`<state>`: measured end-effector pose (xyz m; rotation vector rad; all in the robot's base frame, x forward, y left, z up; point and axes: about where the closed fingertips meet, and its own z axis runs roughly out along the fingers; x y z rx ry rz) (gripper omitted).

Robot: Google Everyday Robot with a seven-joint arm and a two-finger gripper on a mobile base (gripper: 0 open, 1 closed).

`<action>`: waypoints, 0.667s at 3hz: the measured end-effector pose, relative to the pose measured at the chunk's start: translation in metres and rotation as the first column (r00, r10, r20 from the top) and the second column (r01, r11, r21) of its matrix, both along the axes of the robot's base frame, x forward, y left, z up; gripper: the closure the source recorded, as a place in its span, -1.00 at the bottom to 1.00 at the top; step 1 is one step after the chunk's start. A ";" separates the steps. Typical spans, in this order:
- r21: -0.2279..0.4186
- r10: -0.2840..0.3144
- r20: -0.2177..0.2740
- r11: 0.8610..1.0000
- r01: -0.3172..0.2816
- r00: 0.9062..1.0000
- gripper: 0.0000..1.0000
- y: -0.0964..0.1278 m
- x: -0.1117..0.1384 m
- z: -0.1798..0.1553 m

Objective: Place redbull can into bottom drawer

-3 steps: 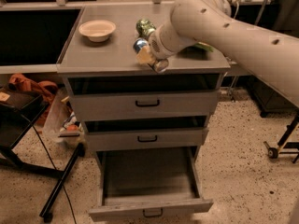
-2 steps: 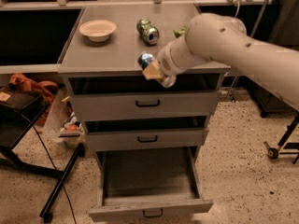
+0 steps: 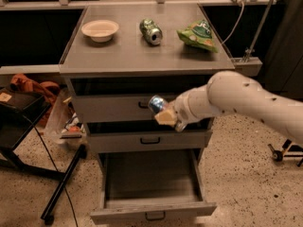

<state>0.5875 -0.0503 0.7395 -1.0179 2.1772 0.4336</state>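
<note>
I see the slim blue-and-silver redbull can (image 3: 156, 103) up in the air, tipped on a slant. It is in front of the shallow grey top drawer (image 3: 113, 109), close to that drawer's dark handle. My gripper (image 3: 165, 115) is clamped on the can, and its tan fingers (image 3: 165, 118) press on the can's middle. The fat white arm (image 3: 236, 100) reaches in from the right side.

Below the can is the second shallow grey drawer (image 3: 147, 141), and it is closed. Under that, the deep grey metal bottom drawer (image 3: 151, 179) is pulled out toward me, and I can see its bare floor. The can is higher than this drawer and is not in it.

On the flat grey top of the cabinet (image 3: 123, 53), a small cream bowl (image 3: 100, 30) sits near the back left corner. A green and silver can (image 3: 151, 31) lies on its side near the middle of the back edge. A crinkly green snack bag (image 3: 197, 33) lies toward the back right corner. These three are well apart from each other.
</note>
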 end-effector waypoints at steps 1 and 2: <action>0.036 0.021 -0.123 0.999 -0.016 0.992 1.00 -0.001 -0.018 -0.075; 0.036 0.021 -0.123 0.999 -0.017 0.992 1.00 -0.001 -0.018 -0.075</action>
